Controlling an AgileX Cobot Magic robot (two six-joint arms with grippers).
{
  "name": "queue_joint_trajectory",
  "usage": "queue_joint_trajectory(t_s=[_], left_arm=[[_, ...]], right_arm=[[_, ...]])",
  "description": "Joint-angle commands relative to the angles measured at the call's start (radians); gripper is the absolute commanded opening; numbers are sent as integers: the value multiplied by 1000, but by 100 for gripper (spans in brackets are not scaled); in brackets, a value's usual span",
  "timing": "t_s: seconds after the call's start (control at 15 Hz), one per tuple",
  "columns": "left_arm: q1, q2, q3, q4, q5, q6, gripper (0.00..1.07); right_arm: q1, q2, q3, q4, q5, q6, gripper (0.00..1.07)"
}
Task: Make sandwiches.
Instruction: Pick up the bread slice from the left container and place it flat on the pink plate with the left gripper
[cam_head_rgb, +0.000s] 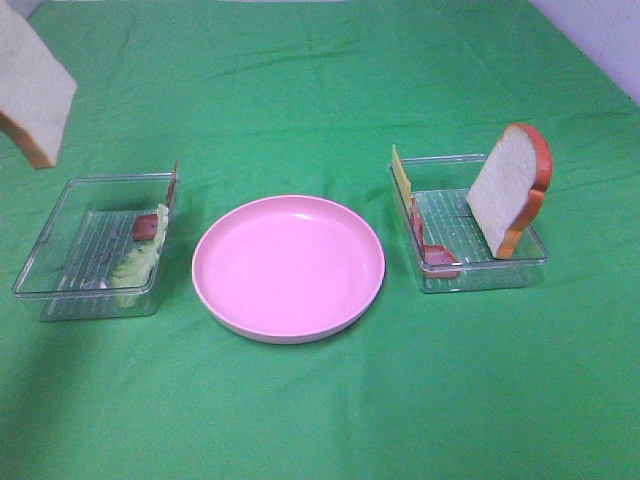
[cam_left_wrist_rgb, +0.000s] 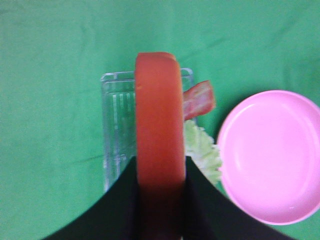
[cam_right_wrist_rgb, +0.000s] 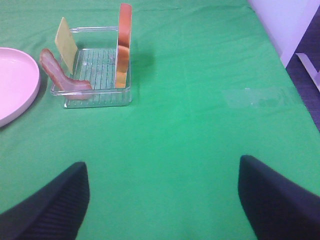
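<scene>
Sandwich bread slice is hanging on edge over the left tray, the left gripper clamping its flat faces. The right gripper is hovering over the green cloth, jaws spread wide and holding nothing.
</scene>
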Motion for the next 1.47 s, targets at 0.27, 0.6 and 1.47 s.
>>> queue_joint_trajectory(t_s=[0.27, 0.6, 1.47], left_arm=[[-42, -1, -3, -465, 2, 264, 0], [-171, 139, -3, -516, -3, 284, 0], [-328, 534, -5, -642, -152, 283, 0]], right_arm=[[-4, -14, 4, -3, -14, -10, 77], [-4, -14, 4, -3, -14, -10, 77], [-4, -14, 4, -3, -14, -10, 77]])
